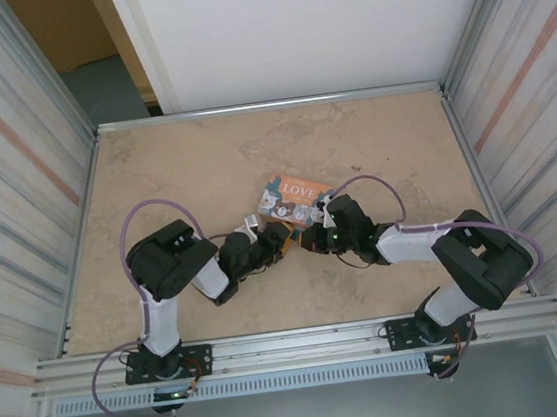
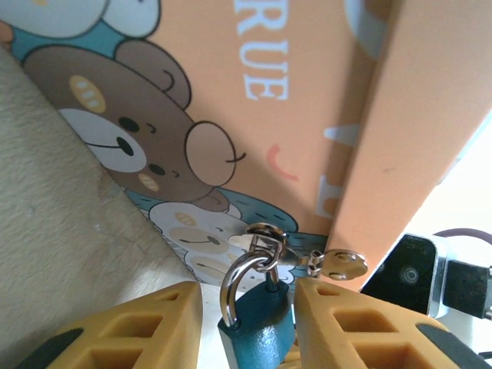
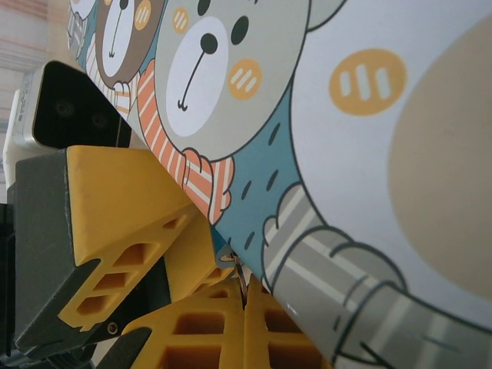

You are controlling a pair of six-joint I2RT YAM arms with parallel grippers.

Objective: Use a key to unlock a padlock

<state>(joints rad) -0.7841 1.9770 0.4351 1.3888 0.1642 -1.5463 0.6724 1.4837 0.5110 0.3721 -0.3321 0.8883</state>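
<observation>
Surveying the enclosure from above: a beige, stone-patterned surface (image 1: 203, 167) is framed by aluminium rails (image 1: 294, 343). Ribbed metal walls (image 1: 10, 148) stand on both sides and a white panel (image 1: 318, 23) at the rear. An opening (image 1: 90, 59) shows at the far left corner.

Legible writing: "LOVE" on the lid of the picture box (image 1: 292, 195), which lies mid-surface. The left wrist view reads "RUE" in white on orange, beside cartoon bears.

The padlock (image 2: 261, 330), a blue body with a pale metal loop, hangs at the box's edge, its loop threaded through a metal ring (image 2: 265, 234). A round metal tab (image 2: 342, 264) sits just beside it.

The left tool (image 2: 247, 286) has its yellow fingers apart, one on each side of the padlock, with a gap visible on one side. The right tool (image 3: 244, 288) has its fingers pressed together at the box's lower edge; whether anything is pinched there cannot be told.

Obstruction: the box stands close against both wrist cameras, and both arms crowd its near side.
</observation>
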